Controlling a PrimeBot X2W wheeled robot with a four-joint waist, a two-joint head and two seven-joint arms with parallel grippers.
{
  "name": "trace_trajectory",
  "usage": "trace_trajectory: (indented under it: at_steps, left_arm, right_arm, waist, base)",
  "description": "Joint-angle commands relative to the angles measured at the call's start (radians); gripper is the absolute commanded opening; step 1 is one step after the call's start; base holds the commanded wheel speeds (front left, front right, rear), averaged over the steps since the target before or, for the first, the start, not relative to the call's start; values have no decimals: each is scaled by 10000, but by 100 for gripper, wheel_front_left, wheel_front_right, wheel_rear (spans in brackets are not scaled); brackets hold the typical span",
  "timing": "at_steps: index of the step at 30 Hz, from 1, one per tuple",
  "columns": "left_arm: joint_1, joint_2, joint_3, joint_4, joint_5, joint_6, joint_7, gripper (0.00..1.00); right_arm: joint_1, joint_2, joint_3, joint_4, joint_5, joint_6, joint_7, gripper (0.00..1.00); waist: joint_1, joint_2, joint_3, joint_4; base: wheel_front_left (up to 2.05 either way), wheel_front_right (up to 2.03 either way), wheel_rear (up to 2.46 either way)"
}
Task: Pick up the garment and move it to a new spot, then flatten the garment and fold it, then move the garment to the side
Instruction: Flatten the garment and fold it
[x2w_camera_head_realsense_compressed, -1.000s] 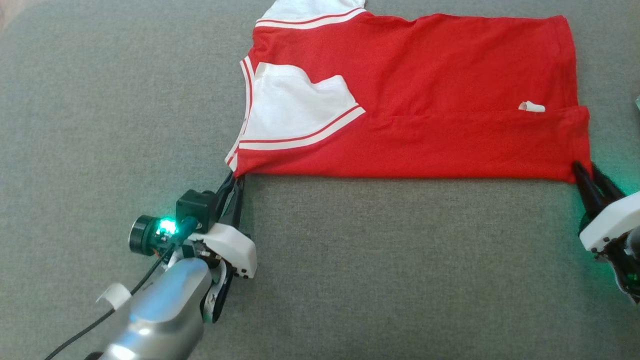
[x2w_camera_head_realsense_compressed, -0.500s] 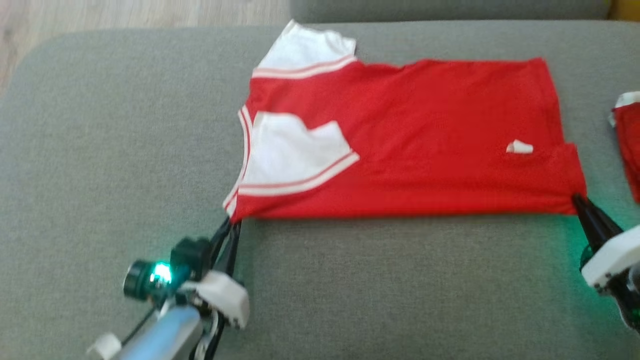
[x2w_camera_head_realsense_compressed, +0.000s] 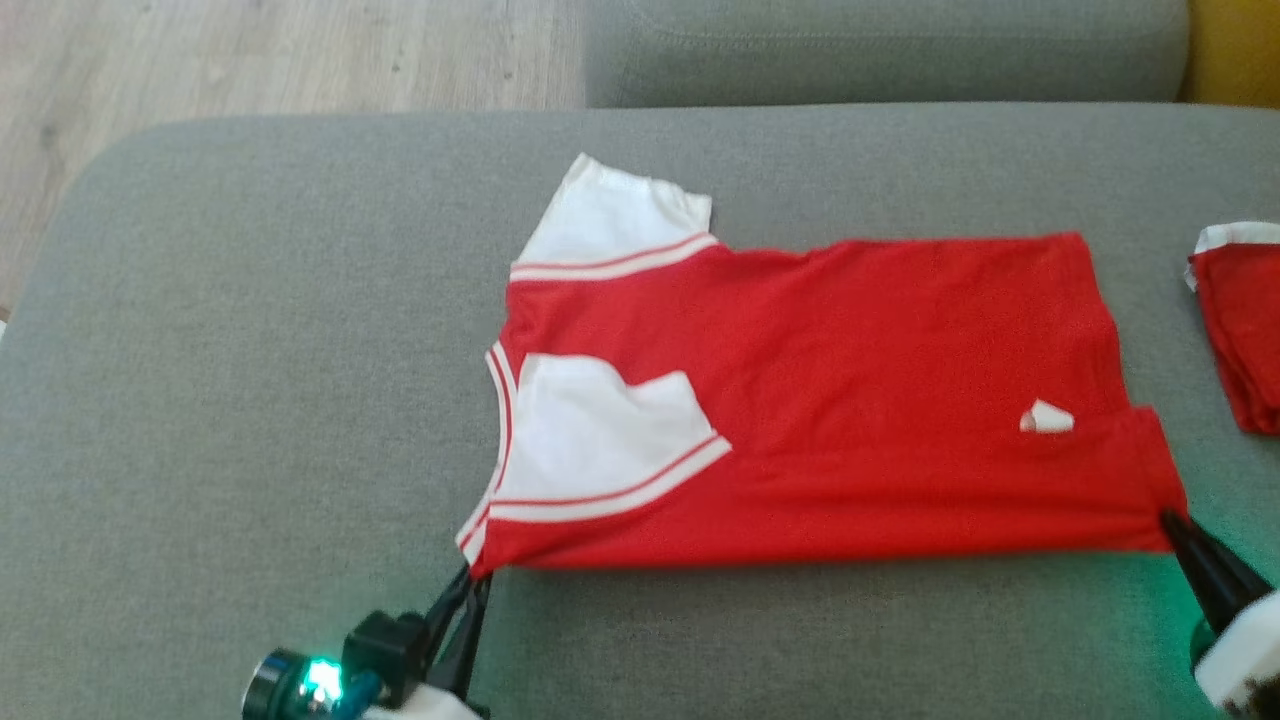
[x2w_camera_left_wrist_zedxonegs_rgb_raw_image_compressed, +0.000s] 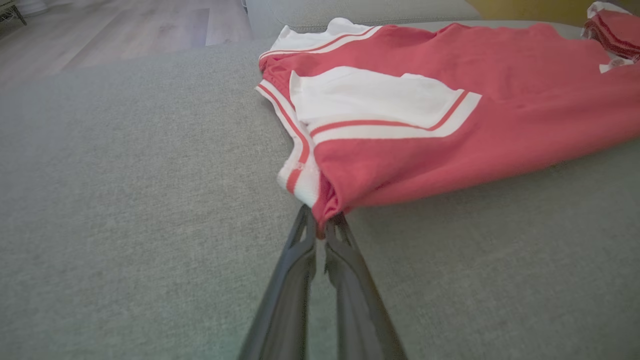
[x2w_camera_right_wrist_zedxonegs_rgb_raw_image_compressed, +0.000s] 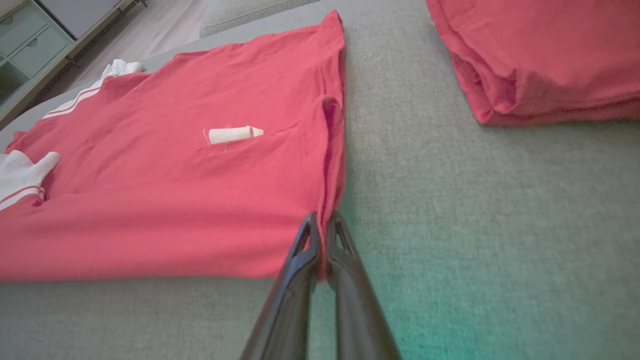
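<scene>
Okay, so the red cotton shirt with white sleeves and striped trim (x2w_camera_head_realsense_compressed: 860, 400) is spread out on the grey woven-fabric sofa cushion (x2w_camera_head_realsense_compressed: 250, 400). In the head view it sits a bit toward 3 o'clock from the cushion's middle, with the collar end facing 9 o'clock and the hem end facing 3 o'clock. The near white sleeve (x2w_camera_head_realsense_compressed: 590, 440) is folded in on top of the red body, while the far white sleeve (x2w_camera_head_realsense_compressed: 615, 215) sticks out flat toward 11 o'clock. There's a little rolled white tag (x2w_camera_head_realsense_compressed: 1045, 418) on the red fabric near the hem end. The left gripper (x2w_camera_head_realsense_compressed: 476, 580) comes in from 7 o'clock, and its two long dark fingers are pressed nearly together, pinching the near collar-side corner. From the left wrist view you can see the bunched red cloth and striped trim caught right at the tips. The right gripper (x2w_camera_head_realsense_compressed: 1172, 520) comes in from 5 o'clock with its fingers squeezed tight on the near hem-side corner, and in its wrist view the doubled red edge runs down between them. That side of the cushion has a green glow on it. Off at 3 o'clock, apart from the shirt, sits a second folded red garment with a white edge (x2w_camera_head_realsense_compressed: 1245, 340). A pale wooden plank floor (x2w_camera_head_realsense_compressed: 250, 60) shows past the cushion at 11 o'clock.
</scene>
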Motion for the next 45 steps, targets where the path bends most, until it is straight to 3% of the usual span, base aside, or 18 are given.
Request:
trace_trajectory:
  at_steps: [1, 6, 9, 10, 11, 12, 14, 23, 29, 30, 36, 45]
  left_arm:
    - [-131, 372, 334, -330, 71, 140, 11, 0]
    - [247, 695, 281, -1051, -1, 408, 298, 0]
    - [294, 742, 180, -1159, -97, 292, 510, 0]
    - [279, 726, 135, -1148, -128, 232, 589, 0]
    - [255, 700, 100, -1107, -152, 187, 655, 0]
    - [221, 670, 64, -1045, -155, 147, 699, 21]
    - [153, 579, 14, -890, -182, 105, 792, 100]
    - [-893, 561, 183, -856, -126, -124, 1138, 100]
    - [-3580, 954, 615, -1008, -9, -995, 2452, 100]
    - [-4623, 972, 766, -749, -30, -1357, 2977, 100]
    - [-7200, 593, 1000, 909, -457, -2286, 4826, 100]
    - [-9185, 246, 1056, 3346, -560, -2920, 5923, 100]
  right_arm:
    - [192, -560, -128, -147, -71, 65, -175, 0]
    - [722, -500, -416, -342, -152, 65, -122, 0]
    - [860, -302, -597, -330, -202, 65, -28, 4]
    - [888, -243, -648, -332, -231, 65, 8, 34]
    - [906, -194, -710, -330, -265, 65, 28, 96]
    - [919, -149, -770, -329, -309, 65, 46, 100]
    - [944, -55, -902, -344, -396, 65, 56, 100]
    - [1068, 182, -1826, -984, -1111, 65, -157, 100]
    - [814, 319, -2383, -1719, -1718, 65, 103, 100]
    - [681, 311, -2551, -1963, -1911, 65, 222, 100]
    - [185, 288, -2820, -2762, -2317, 65, 625, 100]
    - [-308, 301, -2811, -3161, -2409, 65, 796, 100]
  waist:
    - [2, -1, -80, 0]
    - [2, -1, -168, -29]
    - [2, -1, -157, -59]
    - [2, -1, -154, -70]
    - [2, -1, -153, -82]
    - [2, -1, -154, -94]
    - [2, -1, -164, -121]
    - [2, -1, -178, -272]
    - [2, -1, 489, -736]
    - [2, -1, 838, -949]
    - [2, -1, 1993, -1681]
    - [2, -1, 2976, -2514]
  base:
    - [0, 0, 0]
    - [0, 0, 0]
    - [0, 0, 0]
    - [0, 0, 0]
    - [0, 0, 0]
    - [0, 0, 0]
    - [0, 0, 0]
    - [0, 0, 0]
    - [0, 0, 0]
    - [0, 0, 0]
    - [0, 0, 0]
    - [0, 0, 0]
